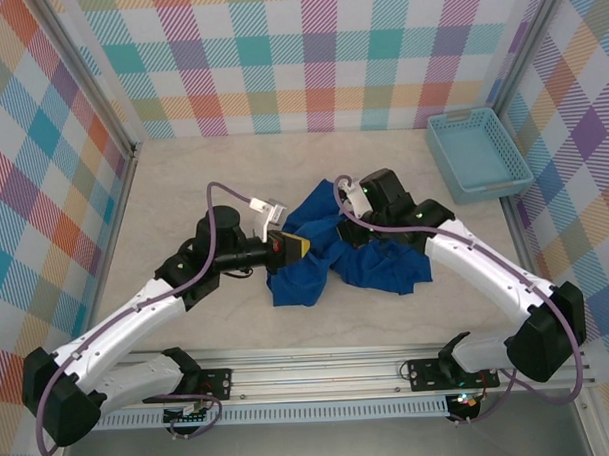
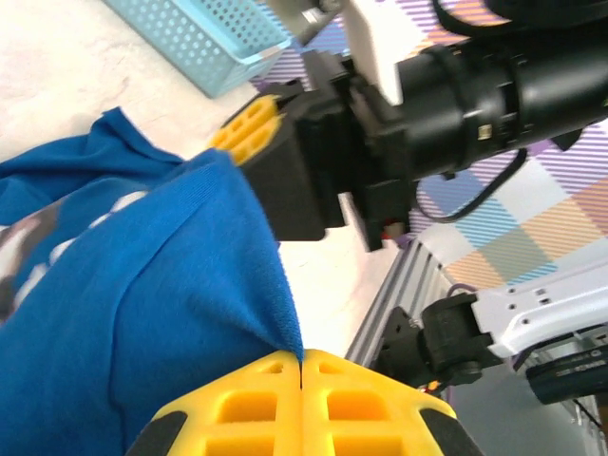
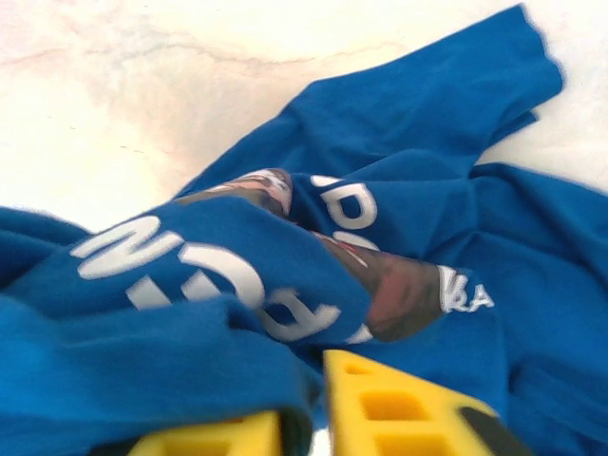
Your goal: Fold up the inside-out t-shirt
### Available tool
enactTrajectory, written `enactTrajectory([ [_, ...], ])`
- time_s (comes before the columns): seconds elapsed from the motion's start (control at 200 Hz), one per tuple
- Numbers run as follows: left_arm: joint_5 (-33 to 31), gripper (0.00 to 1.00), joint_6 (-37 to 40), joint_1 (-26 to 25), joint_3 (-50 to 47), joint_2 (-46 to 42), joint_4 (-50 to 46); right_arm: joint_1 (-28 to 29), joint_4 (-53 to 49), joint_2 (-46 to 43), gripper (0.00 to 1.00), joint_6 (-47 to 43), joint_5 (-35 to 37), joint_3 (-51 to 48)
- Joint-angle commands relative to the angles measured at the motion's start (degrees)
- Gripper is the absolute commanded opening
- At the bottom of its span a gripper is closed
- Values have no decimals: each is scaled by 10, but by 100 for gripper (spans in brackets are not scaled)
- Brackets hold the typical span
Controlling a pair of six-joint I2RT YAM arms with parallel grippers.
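The inside-out t-shirt (image 1: 337, 255) is a royal-blue heap in the middle of the table, with white lettering (image 3: 161, 252) and a dark print showing on its folds. My left gripper (image 2: 301, 366) is shut, its yellow fingers pinching a thin edge of the shirt, which hangs up and to the left from them. In the top view that gripper (image 1: 293, 246) sits at the shirt's left side. My right gripper (image 3: 302, 429) is above the heap, reaching in from the right. Its jaws stand a little apart, with a fold of blue cloth draped over the left finger (image 3: 214, 442).
A light-blue lattice basket (image 1: 475, 154) stands at the back right, against the checked wall. The two grippers are close together over the shirt; the right gripper's yellow finger (image 2: 249, 128) shows just beyond the cloth. The metal rail (image 1: 320, 373) runs along the near edge.
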Motion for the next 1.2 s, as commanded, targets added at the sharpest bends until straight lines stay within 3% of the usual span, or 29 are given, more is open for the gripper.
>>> enactTrajectory([
  [0.0,8,0,-24,2,22,-12,-25,6,-31,-9,25,-2,64,-1],
  [0.17,-31,0,-24,2,23,-13,-31,27,1,-97,37,-18,-36,-54],
  [0.29,-43,0,-23,3,18,-14,-30,60,19,-123,44,1,-70,-80],
  [0.41,-51,0,-25,2,16,-15,-30,78,62,-115,48,86,-62,-107],
  [0.54,-51,0,-29,2,15,-16,-25,87,142,-91,66,220,-56,-142],
  [0.67,-51,0,-28,2,11,-18,-24,88,236,-82,71,328,-41,-176],
  [0.905,-48,0,-26,2,5,-24,-22,88,288,-37,74,372,-21,-181],
  [1.04,-68,0,-24,2,2,-34,-24,88,312,7,68,388,-39,-186],
  [1.195,-163,0,-27,8,-9,-73,-46,75,270,-28,21,313,-32,-178],
])
